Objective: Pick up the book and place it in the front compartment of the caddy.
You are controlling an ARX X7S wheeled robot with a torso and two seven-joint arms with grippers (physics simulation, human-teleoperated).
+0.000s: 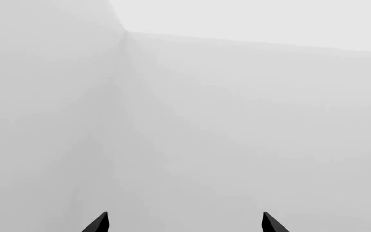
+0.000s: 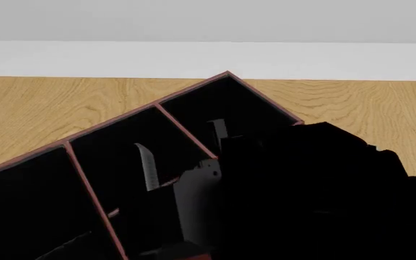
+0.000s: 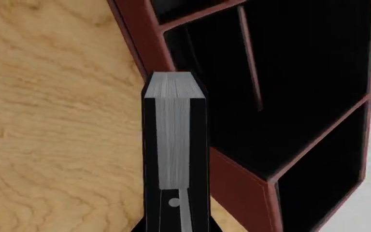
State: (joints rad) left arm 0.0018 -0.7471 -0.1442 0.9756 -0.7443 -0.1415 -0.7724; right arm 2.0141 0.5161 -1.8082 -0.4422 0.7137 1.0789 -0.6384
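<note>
The book (image 3: 173,140), black with a grey-white page edge, stands on end between the fingers of my right gripper (image 3: 174,205), which is shut on it. Its far end hangs over the long red wall of the caddy (image 3: 237,186). In the head view the caddy (image 2: 110,125) lies slanted on the table, dark red with a black interior and thin dividers. My black right arm (image 2: 316,184) covers the caddy's near right part, and the book's grey page edge (image 2: 193,203) shows beside it. Which compartment lies under the book I cannot tell. My left gripper (image 1: 185,223) is open and sees only grey walls.
The caddy rests on a wooden table (image 2: 34,108) that runs back to a white wall (image 2: 208,59). Bare wood lies beside the caddy's outer wall (image 3: 50,121). The thin grey slivers (image 2: 147,165) above the caddy are my right gripper's fingers.
</note>
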